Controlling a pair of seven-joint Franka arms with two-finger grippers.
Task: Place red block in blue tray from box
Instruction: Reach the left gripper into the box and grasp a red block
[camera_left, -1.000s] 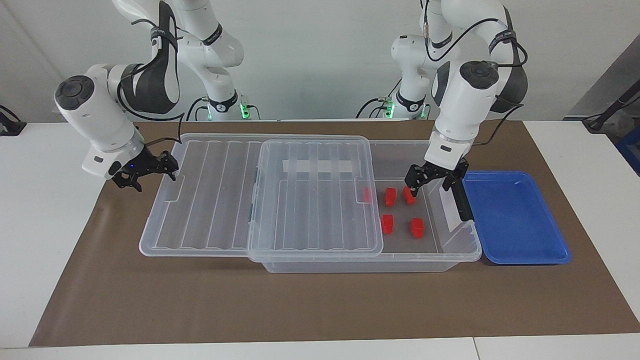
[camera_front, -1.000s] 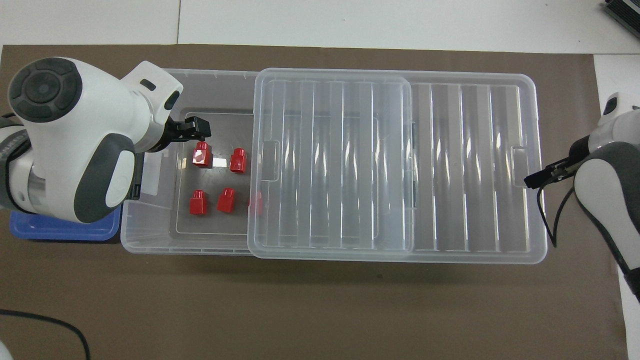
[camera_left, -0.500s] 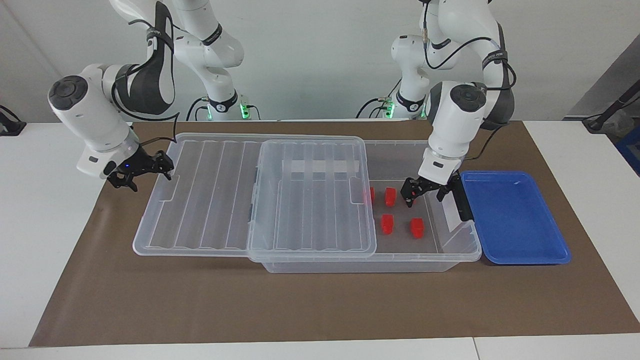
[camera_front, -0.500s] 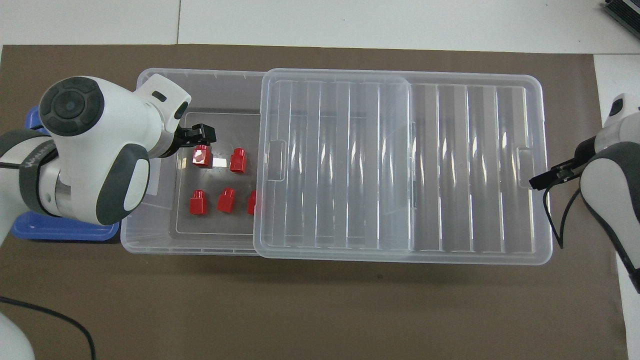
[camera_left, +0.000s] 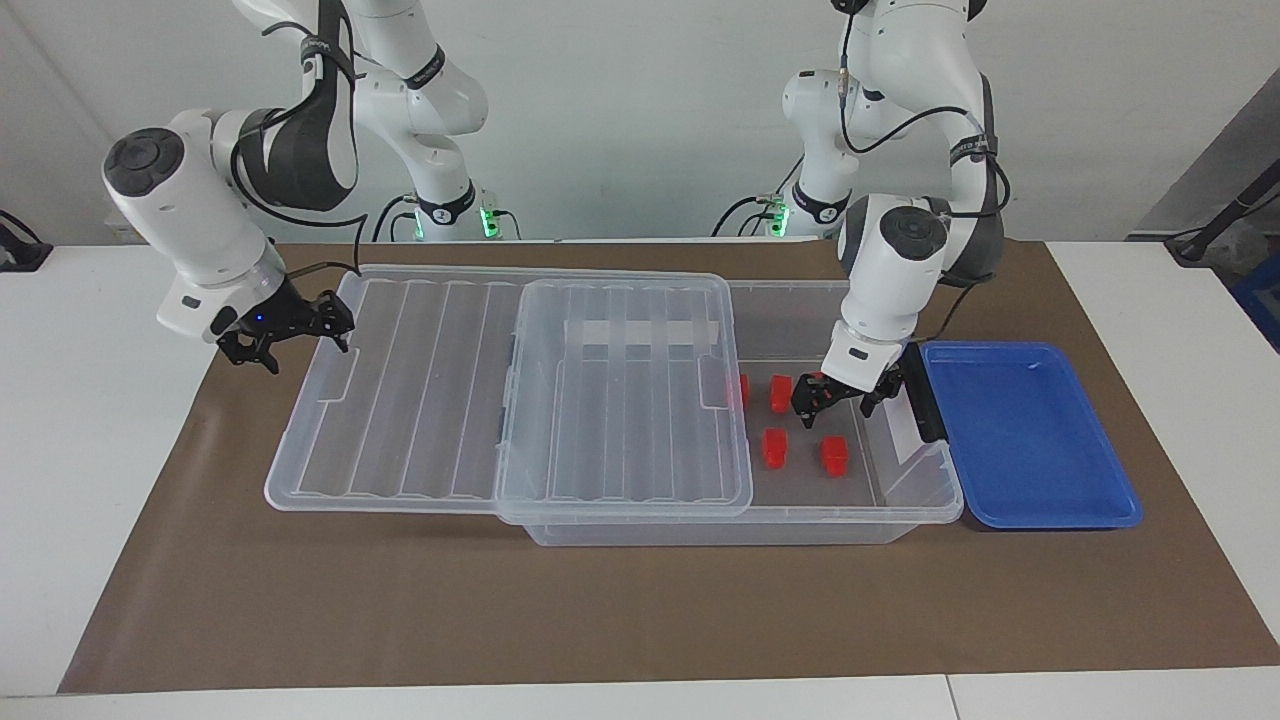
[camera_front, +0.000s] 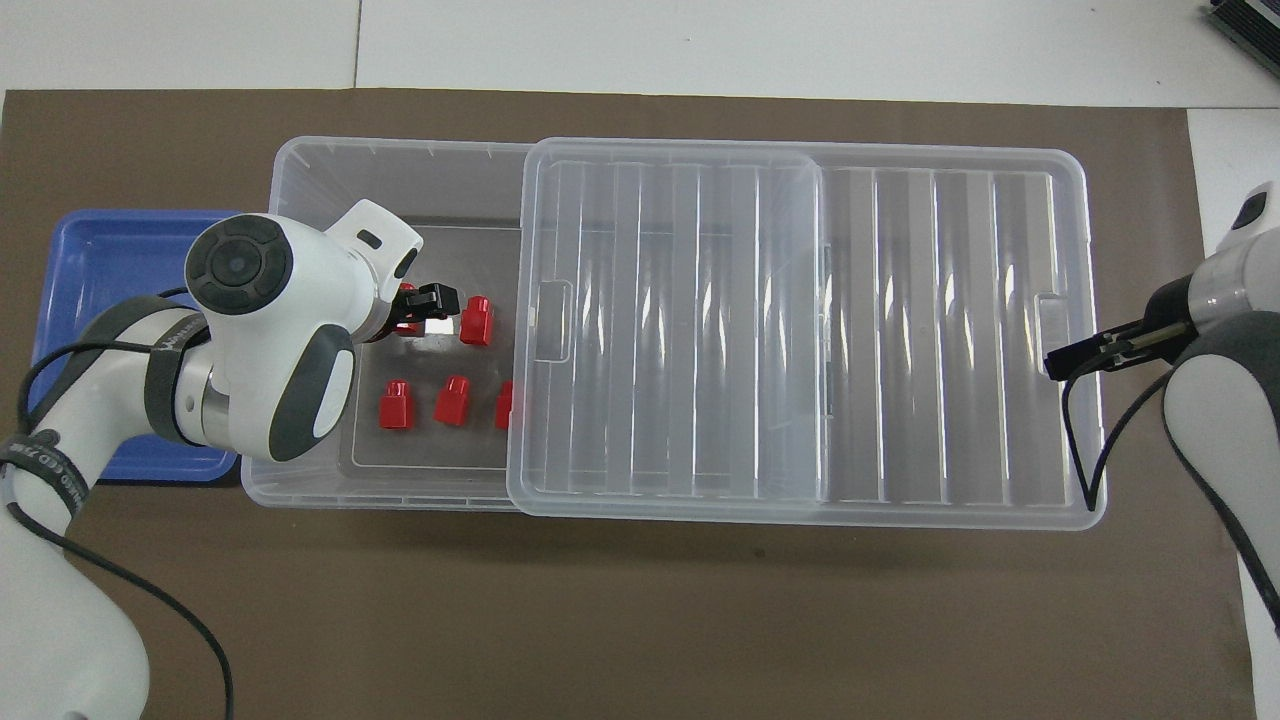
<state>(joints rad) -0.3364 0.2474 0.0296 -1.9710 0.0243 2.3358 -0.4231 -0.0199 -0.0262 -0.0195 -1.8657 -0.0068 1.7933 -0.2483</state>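
Note:
The clear box (camera_left: 742, 527) (camera_front: 400, 180) stands mid-table. Its ribbed lid (camera_left: 420, 400) (camera_front: 900, 330) is slid toward the right arm's end and leaves the other end uncovered. Several red blocks lie in the uncovered end, such as one (camera_left: 780, 393) (camera_front: 476, 320) beside my left gripper. My left gripper (camera_left: 835, 405) (camera_front: 425, 310) is open and still coming down, with its fingers above a red block (camera_front: 409, 291) that the hand mostly hides. The blue tray (camera_left: 1030, 430) (camera_front: 110, 260) lies beside the box at the left arm's end. My right gripper (camera_left: 290, 335) (camera_front: 1075, 355) is at the lid's outer end edge.
A brown mat (camera_left: 600, 610) covers the table under everything. One red block (camera_left: 741, 388) (camera_front: 505, 403) lies partly under the lid's edge. The box's black end clip (camera_left: 922, 395) stands between my left gripper and the tray.
The lid slid further toward the right arm's end along with my right gripper, then stopped. My left gripper came down toward a red block.

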